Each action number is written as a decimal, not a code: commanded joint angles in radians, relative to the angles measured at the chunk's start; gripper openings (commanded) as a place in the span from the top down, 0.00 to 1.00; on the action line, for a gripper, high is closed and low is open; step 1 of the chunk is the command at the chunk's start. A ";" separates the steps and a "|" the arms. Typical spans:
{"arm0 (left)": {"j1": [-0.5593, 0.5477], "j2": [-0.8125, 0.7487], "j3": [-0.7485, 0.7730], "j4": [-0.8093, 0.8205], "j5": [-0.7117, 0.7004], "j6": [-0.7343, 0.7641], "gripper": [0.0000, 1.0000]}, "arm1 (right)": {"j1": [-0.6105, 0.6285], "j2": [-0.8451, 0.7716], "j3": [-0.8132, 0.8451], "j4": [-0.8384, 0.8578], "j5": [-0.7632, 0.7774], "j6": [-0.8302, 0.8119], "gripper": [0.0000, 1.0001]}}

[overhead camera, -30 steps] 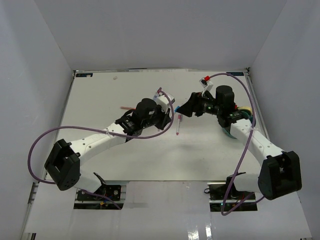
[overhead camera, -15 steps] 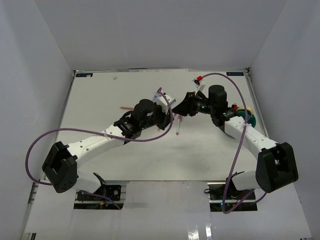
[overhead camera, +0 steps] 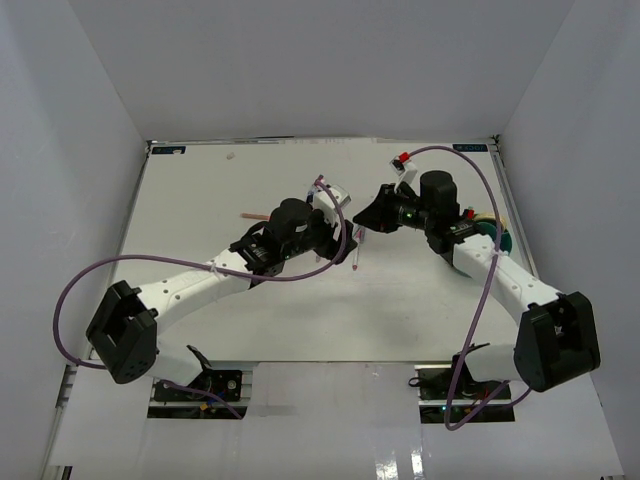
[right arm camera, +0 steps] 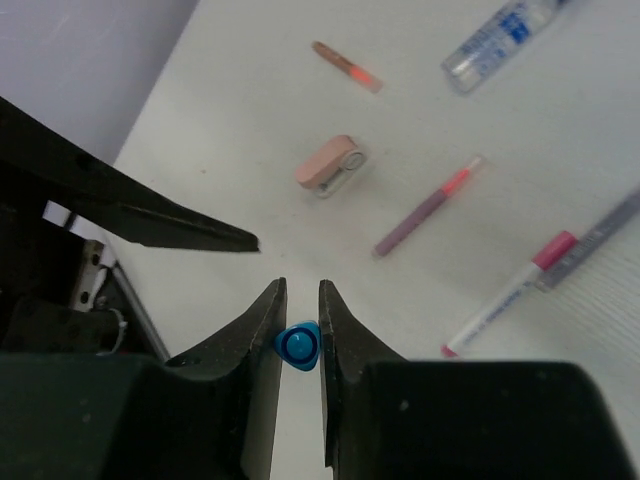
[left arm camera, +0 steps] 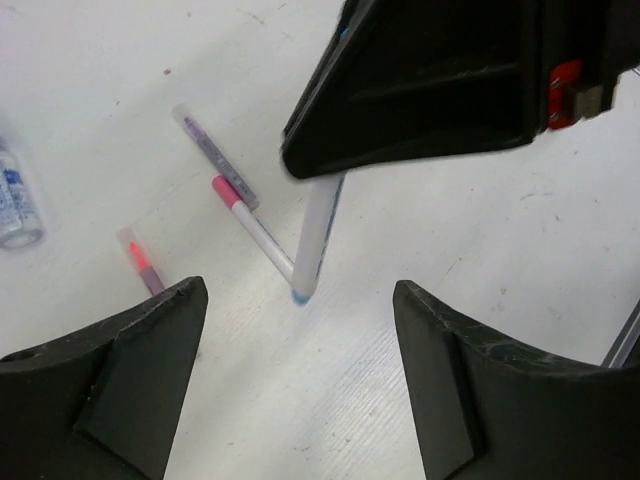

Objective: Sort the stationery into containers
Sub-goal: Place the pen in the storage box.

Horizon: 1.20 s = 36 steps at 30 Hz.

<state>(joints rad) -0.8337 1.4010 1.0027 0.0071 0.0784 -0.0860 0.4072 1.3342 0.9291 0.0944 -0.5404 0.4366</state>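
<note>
A white pen with a blue end [left arm camera: 317, 232] hangs tilted above the table, and my right gripper [right arm camera: 298, 290] is shut on it; the blue end [right arm camera: 298, 345] shows between the jaws. My left gripper [left arm camera: 296, 290] stands open just below the pen's tip, touching nothing. In the top view both grippers meet mid-table, left [overhead camera: 343, 236] and right [overhead camera: 371, 221]. On the table lie a pink-capped pen [left arm camera: 250, 220], a grey-purple pen [left arm camera: 212, 155], a red-banded pen [left arm camera: 140, 265], a pinkish correction tape and a clear bottle [right arm camera: 497, 35]. The teal container [overhead camera: 499, 241] sits half hidden behind the right arm.
Another reddish pen [overhead camera: 252, 215] lies left of the left gripper. A yellowish ring [overhead camera: 487, 216] shows at the container. White walls enclose the table on three sides. Purple cables loop off both arms.
My left gripper has opened and let go of the blue-ended pen. My right gripper has shut on that pen's upper end.
</note>
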 commanded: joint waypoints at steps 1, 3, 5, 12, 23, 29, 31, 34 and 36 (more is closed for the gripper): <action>-0.002 0.003 0.016 -0.050 -0.072 -0.049 0.13 | -0.042 -0.064 0.059 -0.129 0.195 -0.138 0.92; -0.004 0.010 0.022 -0.077 -0.147 -0.090 0.04 | -0.076 -0.096 0.080 -0.224 0.376 -0.189 0.92; -0.004 0.015 0.024 -0.117 -0.176 -0.122 0.02 | -0.096 -0.127 0.083 -0.260 0.559 -0.245 0.92; 0.005 0.042 0.013 -0.220 -0.206 -0.251 0.02 | -0.217 -0.167 0.085 -0.343 0.868 -0.338 0.92; 0.011 0.056 -0.001 -0.249 -0.206 -0.273 0.02 | -0.349 -0.155 0.074 -0.341 0.858 -0.326 0.92; 0.011 0.066 0.002 -0.248 -0.203 -0.284 0.02 | -0.380 -0.098 0.024 -0.289 0.814 -0.296 0.92; 0.010 0.066 0.002 -0.249 -0.198 -0.287 0.02 | -0.387 -0.086 0.007 -0.256 0.791 -0.286 0.92; 0.011 0.066 -0.001 -0.246 -0.198 -0.291 0.02 | -0.390 -0.070 -0.030 -0.216 0.798 -0.285 0.92; 0.010 0.067 -0.001 -0.242 -0.195 -0.300 0.02 | -0.395 -0.066 -0.058 -0.196 0.798 -0.279 0.92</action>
<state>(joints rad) -0.8265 1.4815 1.0031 -0.2367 -0.1173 -0.3676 0.0200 1.2652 0.8978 -0.1875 0.2623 0.1398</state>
